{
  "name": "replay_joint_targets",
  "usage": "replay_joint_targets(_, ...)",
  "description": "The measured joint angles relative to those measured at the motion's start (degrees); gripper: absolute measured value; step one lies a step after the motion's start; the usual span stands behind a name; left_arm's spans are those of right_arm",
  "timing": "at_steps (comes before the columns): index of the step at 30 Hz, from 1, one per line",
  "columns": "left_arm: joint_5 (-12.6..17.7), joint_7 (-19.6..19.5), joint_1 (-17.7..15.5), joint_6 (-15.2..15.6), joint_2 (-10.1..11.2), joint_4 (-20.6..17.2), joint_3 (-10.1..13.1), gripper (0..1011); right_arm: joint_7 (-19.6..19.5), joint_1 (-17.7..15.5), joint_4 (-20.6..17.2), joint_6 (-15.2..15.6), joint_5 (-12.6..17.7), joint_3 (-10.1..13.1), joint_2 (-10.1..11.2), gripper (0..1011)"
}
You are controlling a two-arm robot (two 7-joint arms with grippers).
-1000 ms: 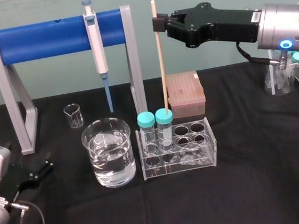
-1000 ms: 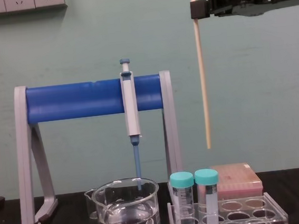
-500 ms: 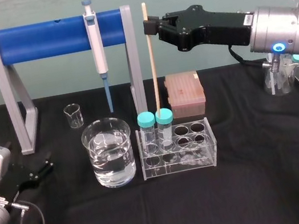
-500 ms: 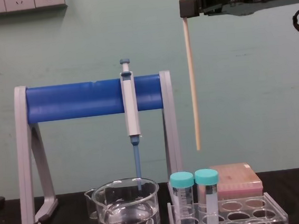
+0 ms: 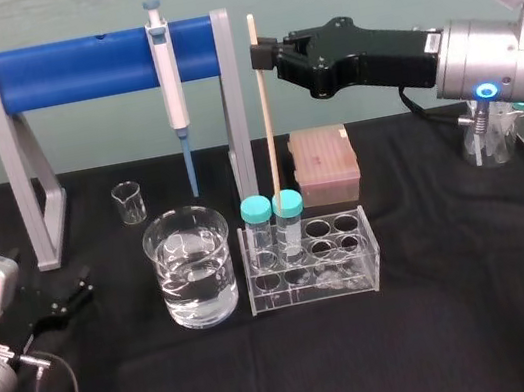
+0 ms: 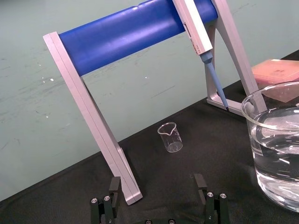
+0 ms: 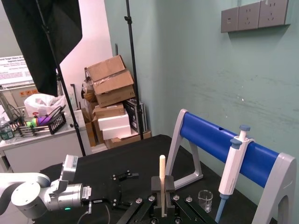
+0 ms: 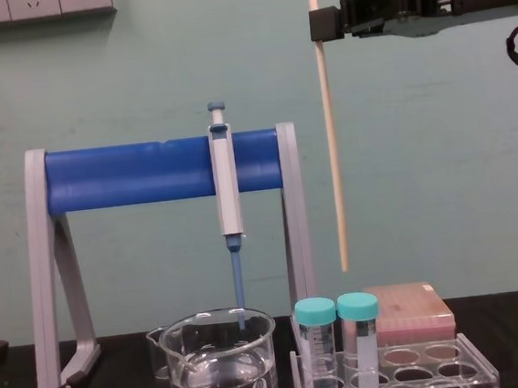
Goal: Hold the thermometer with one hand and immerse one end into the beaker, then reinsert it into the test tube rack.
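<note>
Black counter (image 5: 447, 326) underneath. The wide beaker (image 5: 192, 266) of water sits down and to the left of the right gripper's (image 5: 260, 56) fingers, just beside the test tube rack (image 5: 363, 239). Those fingers pinch the thermometer (image 8: 331, 150) near its top. It hangs upright, tip just above the capped tubes (image 5: 287, 204). So it's leftward, then straight down. The left gripper (image 6: 156, 183) lies parked, fingers spread.

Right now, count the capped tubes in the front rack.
2: left tube and right tube, side by side at the rack's left end. Other holes look empty.
</note>
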Motion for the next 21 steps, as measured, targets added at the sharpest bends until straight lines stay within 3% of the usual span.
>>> replay_joint_targets(21,0.0,0.0,0.0,0.0,0.0,0.0,0.0,1004,-1.5,-0.3,-0.5,-1.3,2.7,-1.4,2.6,55)
